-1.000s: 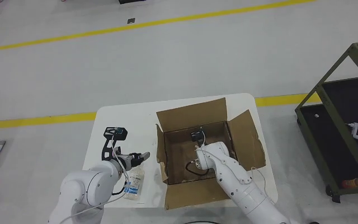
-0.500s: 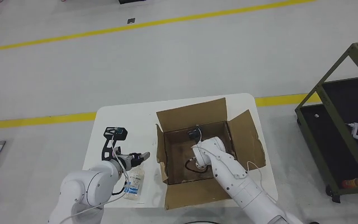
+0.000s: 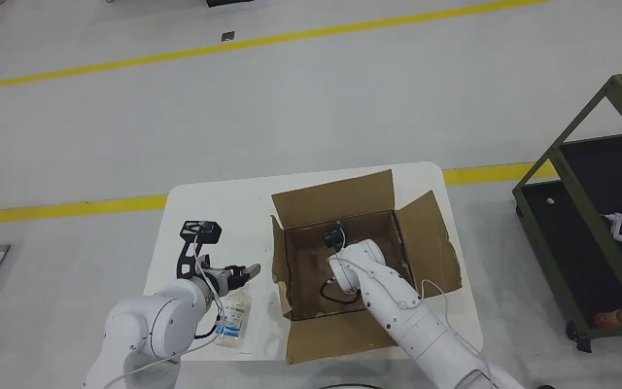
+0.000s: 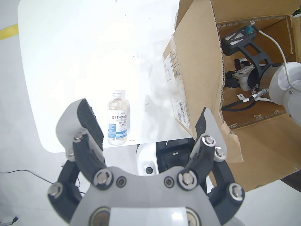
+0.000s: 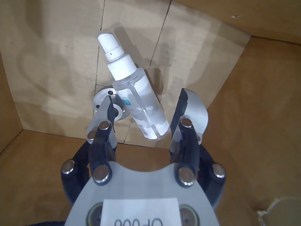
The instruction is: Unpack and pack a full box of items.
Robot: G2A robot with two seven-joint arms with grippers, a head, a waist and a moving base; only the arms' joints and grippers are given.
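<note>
The left half of the table (image 3: 194,209) is bare white top as far as its far and left edges, so that side gives wide room. Close to the near edge sits a clear bottle (image 3: 233,319) (image 4: 118,118), its base almost at the rim. The left gripper (image 3: 245,272) (image 4: 144,114) hangs above the table, just beyond the bottle and a little left of the box, fingers spread wide and holding nothing.

The cardboard box (image 3: 335,199) (image 4: 200,55) takes up the right half of the table, all four flaps folded outward. Its torn left wall stands near the left gripper; the near flap reaches the table's near edge and the right flap lies toward the right edge, so little open top remains there.

The right arm reaches down into the box. The right gripper (image 5: 145,98) is low over the floor, fingers released, one on either side of the base end of a spray bottle (image 5: 130,81) that lies slanted, with neither pad seen touching it. A metal disc (image 5: 101,97) lies just beside that bottle, partly behind one finger. The box walls close in on all sides.

A dark cart (image 3: 573,214) stands well right of the table.
</note>
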